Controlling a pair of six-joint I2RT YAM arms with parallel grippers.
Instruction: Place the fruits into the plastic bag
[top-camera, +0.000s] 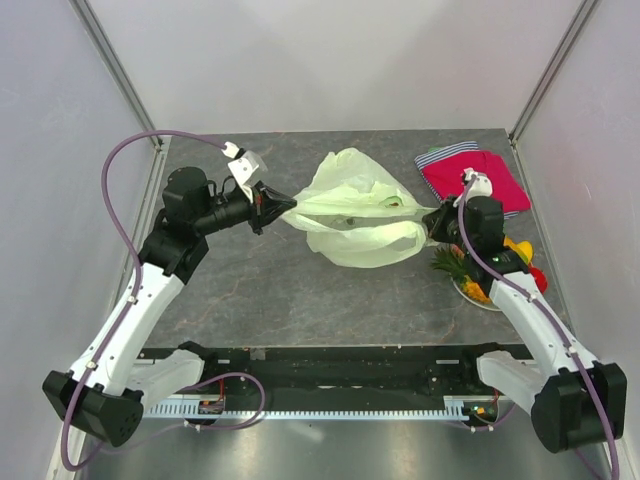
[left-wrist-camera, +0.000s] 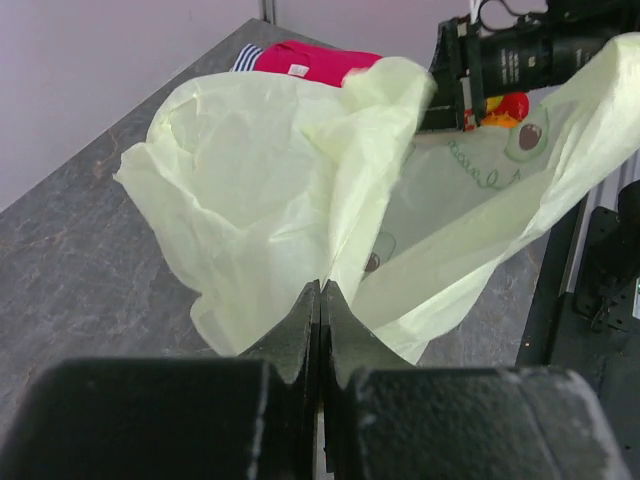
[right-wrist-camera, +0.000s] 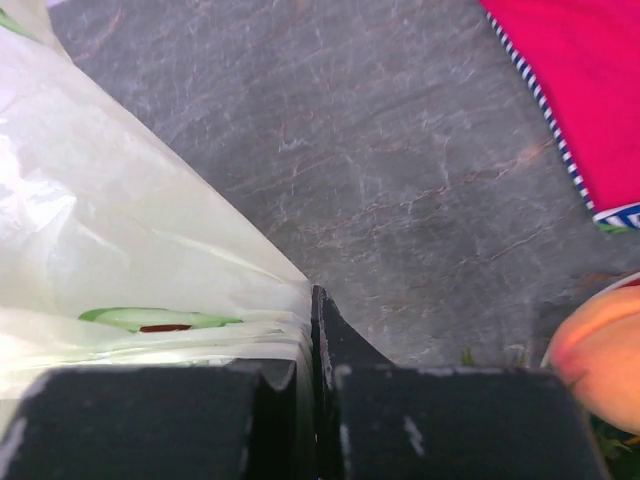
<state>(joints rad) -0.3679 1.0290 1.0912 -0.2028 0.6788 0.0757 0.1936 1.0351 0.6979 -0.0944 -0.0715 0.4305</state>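
Pinching thin film, the left gripper (left-wrist-camera: 320, 300) was clamped on the bag (top-camera: 355, 215) at its 9 o'clock edge; the right gripper (right-wrist-camera: 314, 300) was clamped on its 3 o'clock edge. The bag was stretched between them mid-table, with the fruits (top-camera: 455, 265) on a plate (top-camera: 478, 303) at 4 o'clock. Done well, the pull would be gentle, opening the mouth upward without tearing.
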